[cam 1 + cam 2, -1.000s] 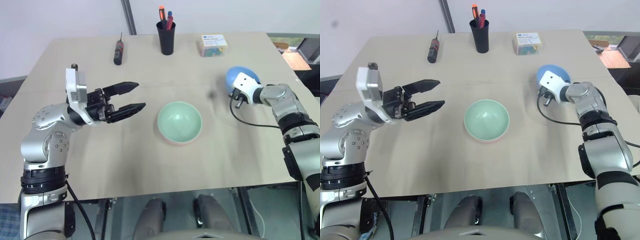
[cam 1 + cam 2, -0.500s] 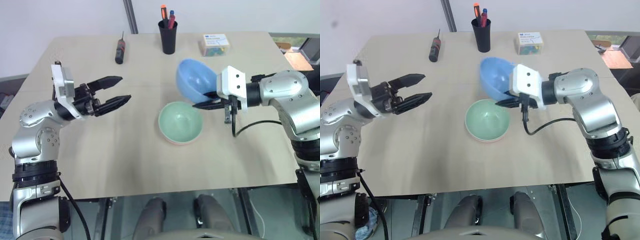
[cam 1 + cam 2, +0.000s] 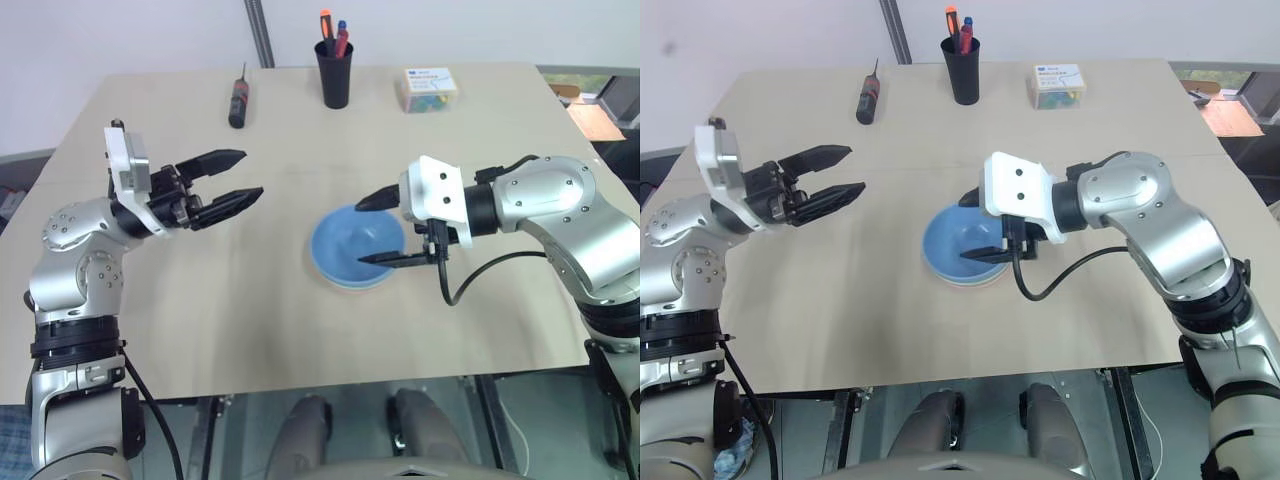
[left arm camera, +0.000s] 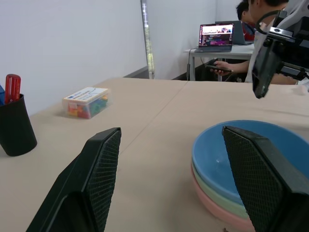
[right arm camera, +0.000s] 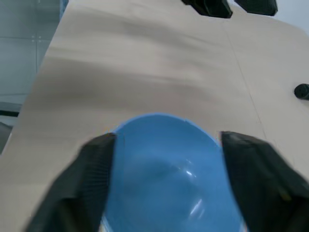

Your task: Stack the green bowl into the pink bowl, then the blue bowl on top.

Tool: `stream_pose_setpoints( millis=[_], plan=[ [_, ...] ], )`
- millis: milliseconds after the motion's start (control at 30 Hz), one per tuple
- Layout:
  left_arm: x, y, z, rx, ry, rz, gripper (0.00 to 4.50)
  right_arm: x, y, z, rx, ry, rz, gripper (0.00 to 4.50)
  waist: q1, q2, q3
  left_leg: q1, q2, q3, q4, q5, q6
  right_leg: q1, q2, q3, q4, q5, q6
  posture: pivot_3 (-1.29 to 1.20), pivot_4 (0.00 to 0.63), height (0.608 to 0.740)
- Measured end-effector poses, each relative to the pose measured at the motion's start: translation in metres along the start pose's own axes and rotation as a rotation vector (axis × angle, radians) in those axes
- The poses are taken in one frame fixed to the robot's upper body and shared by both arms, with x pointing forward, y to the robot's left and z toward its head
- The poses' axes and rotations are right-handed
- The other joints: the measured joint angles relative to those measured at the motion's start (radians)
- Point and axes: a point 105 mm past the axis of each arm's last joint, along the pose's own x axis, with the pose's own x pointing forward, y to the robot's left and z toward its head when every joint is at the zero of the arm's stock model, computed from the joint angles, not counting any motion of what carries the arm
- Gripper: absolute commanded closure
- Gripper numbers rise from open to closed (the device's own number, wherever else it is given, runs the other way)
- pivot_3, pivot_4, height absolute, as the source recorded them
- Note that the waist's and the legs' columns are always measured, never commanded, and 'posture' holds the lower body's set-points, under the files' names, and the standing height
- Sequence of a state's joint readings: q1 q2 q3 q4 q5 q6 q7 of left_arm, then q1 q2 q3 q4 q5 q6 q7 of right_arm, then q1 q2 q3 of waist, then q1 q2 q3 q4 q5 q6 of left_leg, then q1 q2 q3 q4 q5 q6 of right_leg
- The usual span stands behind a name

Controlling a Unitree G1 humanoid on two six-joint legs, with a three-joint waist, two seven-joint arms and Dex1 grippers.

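Smooth matte plastic: blue bowl [image 3: 355, 247] looked light, stiff, slippery; best pinched at rim. Right gripper [image 3: 385, 229] wide, empty; left gripper [image 3: 238, 178] open.

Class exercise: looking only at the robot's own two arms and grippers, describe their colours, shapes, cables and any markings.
Both arms are rounded silver-grey metal segments joined by black bands. Each wrist carries a boxy white block with small dark dots. The left gripper and right gripper each have two tapering black fingers with a fine cross-hatched grip texture. A black cable loops below the right wrist; another hangs beside the left arm.
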State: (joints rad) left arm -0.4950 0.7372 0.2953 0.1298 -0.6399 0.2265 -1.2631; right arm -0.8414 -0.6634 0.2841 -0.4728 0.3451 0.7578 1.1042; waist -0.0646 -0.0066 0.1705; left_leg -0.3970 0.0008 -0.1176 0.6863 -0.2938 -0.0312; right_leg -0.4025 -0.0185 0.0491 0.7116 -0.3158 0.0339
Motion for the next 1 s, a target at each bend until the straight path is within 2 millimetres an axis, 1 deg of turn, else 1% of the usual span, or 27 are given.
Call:
stream_pose_setpoints(
  millis=[67, 100, 200, 267, 333, 400, 500, 533, 567, 633, 667, 800, 933, 1000],
  plan=[
    [0.0, 0.0, 0.0, -0.002, -0.001, 0.002, 0.94, -0.006, -0.002, 0.004, 0.038, -0.027, -0.012, 0.84, 0.0, 0.0, 0.0, 0.0, 0.0, 0.0, 0.0, 0.0, 0.0, 0.0, 0.0, 0.0, 0.0, 0.0, 0.0, 0.0, 0.15, 0.739],
    [0.0, 0.001, -0.001, -0.002, -0.001, 0.015, 0.94, -0.013, -0.005, 0.006, 0.067, -0.049, -0.032, 0.84, 0.001, 0.0, 0.0, 0.0, 0.0, 0.0, 0.0, 0.0, 0.0, 0.0, 0.0, 0.0, 0.0, 0.0, 0.0, 0.0, 0.15, 0.739],
    [0.001, 0.005, -0.004, -0.009, 0.009, 0.06, 0.94, -0.029, -0.011, 0.005, 0.126, -0.088, -0.084, 0.84, 0.005, -0.001, 0.0, 0.0, 0.0, 0.0, 0.0, 0.0, 0.0, 0.0, 0.0, 0.0, 0.0, 0.0, 0.0, 0.0, 0.15, 0.739],
    [0.001, 0.004, -0.007, -0.023, 0.01, 0.089, 0.94, -0.044, -0.015, -0.007, 0.205, -0.114, -0.138, 0.84, 0.008, -0.001, 0.0, 0.0, -0.001, 0.0, 0.0, -0.001, 0.001, 0.001, 0.0, -0.001, -0.001, 0.0, 0.0, 0.0, 0.15, 0.739],
    [-0.001, 0.002, -0.013, -0.04, 0.031, 0.112, 0.94, -0.059, -0.013, -0.03, 0.294, -0.088, -0.174, 0.84, 0.012, -0.001, 0.0, 0.0, -0.001, 0.0, 0.0, -0.001, 0.002, 0.001, 0.0, 0.0, -0.001, 0.0, 0.0, 0.0, 0.15, 0.739],
    [-0.004, -0.002, -0.022, -0.066, 0.054, 0.134, 0.94, -0.071, -0.006, -0.053, 0.373, -0.059, -0.196, 0.84, 0.016, -0.001, 0.0, 0.0, -0.001, 0.001, 0.0, -0.001, 0.002, 0.001, 0.0, 0.0, -0.001, 0.0, 0.0, 0.0, 0.15, 0.739],
    [-0.002, -0.014, -0.031, -0.094, 0.059, 0.154, 0.94, -0.089, 0.0, -0.079, 0.447, -0.045, -0.264, 0.84, 0.018, -0.001, 0.0, 0.001, 0.0, 0.002, -0.001, -0.002, 0.004, 0.001, 0.0, 0.001, 0.0, 0.0, 0.0, 0.0, 0.15, 0.739],
    [-0.002, -0.017, -0.035, -0.103, 0.06, 0.164, 0.94, -0.095, 0.005, -0.088, 0.468, -0.044, -0.284, 0.84, 0.021, -0.001, 0.0, 0.001, 0.0, 0.002, 0.0, -0.002, 0.004, 0.001, 0.0, 0.001, 0.0, 0.0, 0.0, 0.0, 0.15, 0.739],
    [-0.003, -0.022, -0.04, -0.117, 0.064, 0.184, 0.94, -0.102, 0.011, -0.102, 0.503, -0.037, -0.317, 0.84, 0.023, -0.001, 0.0, 0.001, 0.0, 0.002, 0.0, -0.002, 0.004, 0.001, 0.0, 0.001, 0.0, 0.0, 0.0, 0.0, 0.15, 0.739],
    [-0.004, -0.026, -0.046, -0.138, 0.065, 0.218, 0.94, -0.111, 0.017, -0.117, 0.546, -0.046, -0.364, 0.84, 0.025, -0.001, 0.0, 0.001, 0.0, 0.003, 0.0, -0.002, 0.004, 0.001, 0.0, 0.001, 0.0, 0.0, 0.0, 0.0, 0.15, 0.739],
    [-0.005, -0.028, -0.048, -0.144, 0.066, 0.229, 0.94, -0.114, 0.019, -0.12, 0.548, -0.055, -0.382, 0.84, 0.025, -0.001, 0.0, 0.001, 0.0, 0.003, 0.0, -0.002, 0.004, 0.001, 0.0, 0.002, 0.001, 0.0, 0.0, 0.0, 0.15, 0.739],
    [-0.007, -0.042, -0.054, -0.157, 0.075, 0.272, 0.94, -0.139, 0.024, -0.129, 0.518, -0.08, -0.472, 0.84, 0.024, -0.001, 0.0, 0.005, 0.001, 0.004, 0.0, -0.003, 0.005, 0.003, 0.0, 0.004, 0.001, 0.0, 0.0, 0.0, 0.15, 0.739],
    [-0.012, -0.053, -0.06, -0.171, 0.1, 0.287, 0.94, -0.146, 0.03, -0.133, 0.505, -0.088, -0.476, 0.84, 0.025, -0.001, 0.0, 0.011, 0.001, 0.005, -0.002, -0.003, 0.005, 0.01, 0.0, 0.004, 0.0, 0.0, 0.0, 0.0, 0.15, 0.739],
    [-0.013, -0.055, -0.061, -0.171, 0.106, 0.293, 0.94, -0.146, 0.032, -0.135, 0.501, -0.087, -0.47, 0.84, 0.027, -0.001, 0.0, 0.015, 0.001, 0.005, -0.002, -0.003, 0.005, 0.014, 0.001, 0.004, -0.001, 0.0, 0.0, 0.0, 0.15, 0.739]
  ],
)
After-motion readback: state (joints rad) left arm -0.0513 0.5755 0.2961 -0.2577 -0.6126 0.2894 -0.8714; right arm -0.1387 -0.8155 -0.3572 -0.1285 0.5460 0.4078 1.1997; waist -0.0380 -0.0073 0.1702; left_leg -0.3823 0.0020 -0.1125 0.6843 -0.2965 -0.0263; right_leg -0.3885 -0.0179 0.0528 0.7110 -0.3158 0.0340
